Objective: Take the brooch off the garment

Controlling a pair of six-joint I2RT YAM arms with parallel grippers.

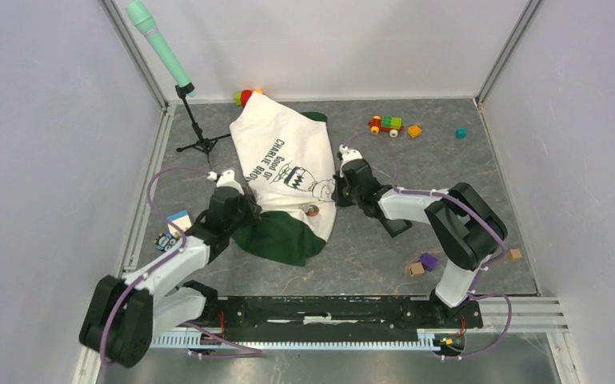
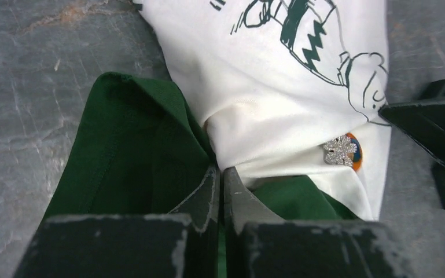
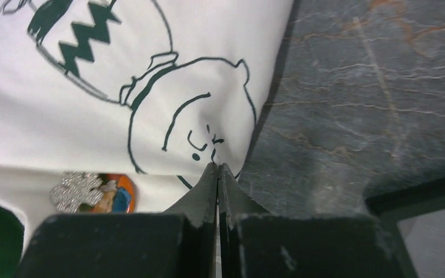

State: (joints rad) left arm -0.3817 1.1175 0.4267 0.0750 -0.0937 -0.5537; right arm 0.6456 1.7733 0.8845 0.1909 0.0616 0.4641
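The brooch (image 2: 342, 152) sits pinned on the white cloth of the garment (image 1: 280, 160), near its green part and between the two arms. The left gripper (image 2: 220, 172) is closed, seemingly pinching the fold where green meets white. The right gripper (image 3: 217, 168) is closed at the cloth's edge beside the brooch (whether it traps cloth, I cannot tell). Neither holds the brooch, so a pull now would likely drag the garment across the table (image 1: 448, 232).
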